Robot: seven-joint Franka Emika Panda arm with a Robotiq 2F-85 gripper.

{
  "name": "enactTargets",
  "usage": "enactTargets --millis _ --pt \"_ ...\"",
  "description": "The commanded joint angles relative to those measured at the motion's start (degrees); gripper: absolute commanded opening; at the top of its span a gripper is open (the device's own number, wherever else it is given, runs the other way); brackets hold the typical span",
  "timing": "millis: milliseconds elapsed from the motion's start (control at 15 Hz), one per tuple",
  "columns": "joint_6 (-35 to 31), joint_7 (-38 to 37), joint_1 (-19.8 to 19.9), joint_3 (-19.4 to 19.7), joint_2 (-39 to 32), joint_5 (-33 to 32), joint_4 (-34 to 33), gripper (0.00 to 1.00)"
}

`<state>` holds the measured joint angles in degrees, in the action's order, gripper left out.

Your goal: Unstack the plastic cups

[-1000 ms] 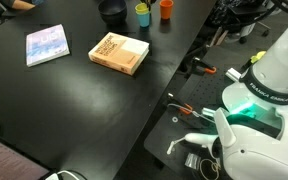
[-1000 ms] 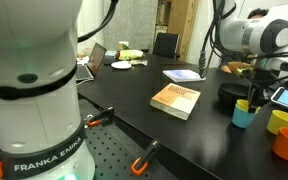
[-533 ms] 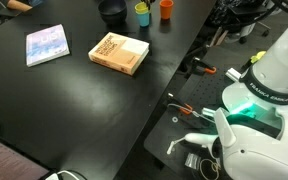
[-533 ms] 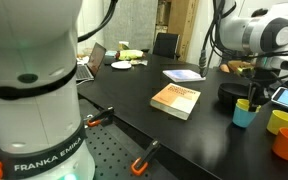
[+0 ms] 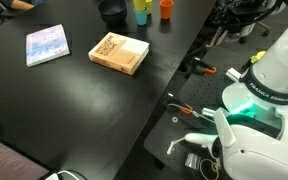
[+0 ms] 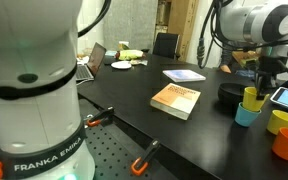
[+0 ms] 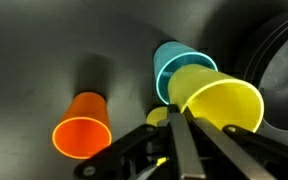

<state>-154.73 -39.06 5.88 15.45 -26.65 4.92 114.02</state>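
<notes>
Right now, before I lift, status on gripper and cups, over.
Gripper shut on yellow cup. Blue cup just beneath it, separation unclear. Orange cup stands apart. Dark bowl close beside.

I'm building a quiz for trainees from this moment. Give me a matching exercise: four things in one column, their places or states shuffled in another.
1 hand
2 blue cup
3 orange cup
4 tan book

A lies flat on the table
B shut on a yellow-green cup
C stands empty, apart from the hand
D just below the held cup

Pairs: 1-B, 2-D, 3-C, 4-A
</notes>
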Motion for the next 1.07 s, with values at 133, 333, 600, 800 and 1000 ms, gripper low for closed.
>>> enactTargets --millis 133,333,600,800,1000 --pt "-0.1 0.4 -1.1 2.2 9.9 -1.4 7.6 0.04" --pt "1.8 0.0 -1.1 3.0 13.6 -3.8 10.8 0.03" --pt "3.3 0.6 0.9 2.1 15.9 -2.1 15.0 0.02" --pt "2.7 0.4 2.1 2.0 14.3 -1.1 16.6 0.03" --pt "0.9 0.4 3.2 2.1 11.8 0.5 17.1 0.02"
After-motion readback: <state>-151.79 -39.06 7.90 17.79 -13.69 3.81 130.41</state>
